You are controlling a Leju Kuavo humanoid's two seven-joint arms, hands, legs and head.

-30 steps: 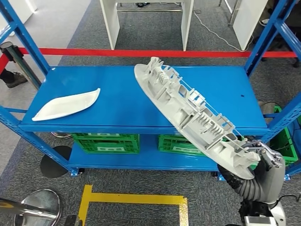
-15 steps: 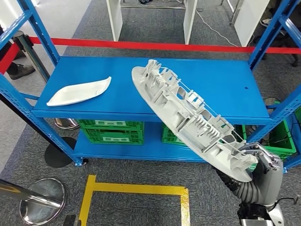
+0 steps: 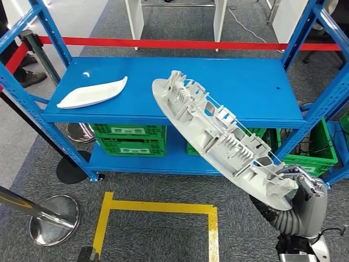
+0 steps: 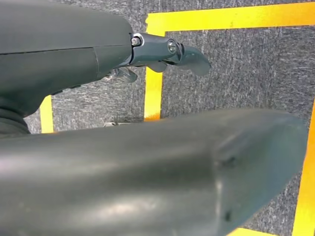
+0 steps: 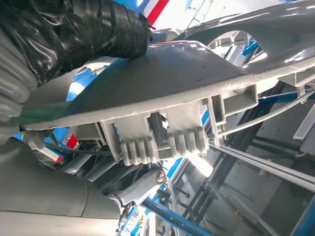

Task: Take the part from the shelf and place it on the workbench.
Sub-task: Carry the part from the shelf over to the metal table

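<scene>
A long grey ribbed plastic part (image 3: pixel 218 134) hangs tilted in front of the blue shelf (image 3: pixel 255 93). Its far end points up toward the shelf top. My right hand (image 3: pixel 302 183) grips its near, lower end at the bottom right of the head view. In the right wrist view the dark fingers (image 5: pixel 74 29) lie over the part's (image 5: pixel 178 83) edge. A second, white curved part (image 3: pixel 92 94) lies on the shelf top at the left. My left hand (image 4: pixel 111 147) hangs over the floor with its fingers (image 4: pixel 174 51) stretched out, holding nothing.
Green crates (image 3: pixel 127 139) stand on the shelf's lower level. A yellow taped square (image 3: pixel 160 207) marks the grey carpet in front. A stanchion base (image 3: pixel 53 218) sits at the lower left. A red barrier tape (image 3: pixel 185 43) runs behind the shelf.
The whole head view has shifted: the shelf has slid right and up, and more floor shows at the left. The grey part stays in my right hand at the same tilt.
</scene>
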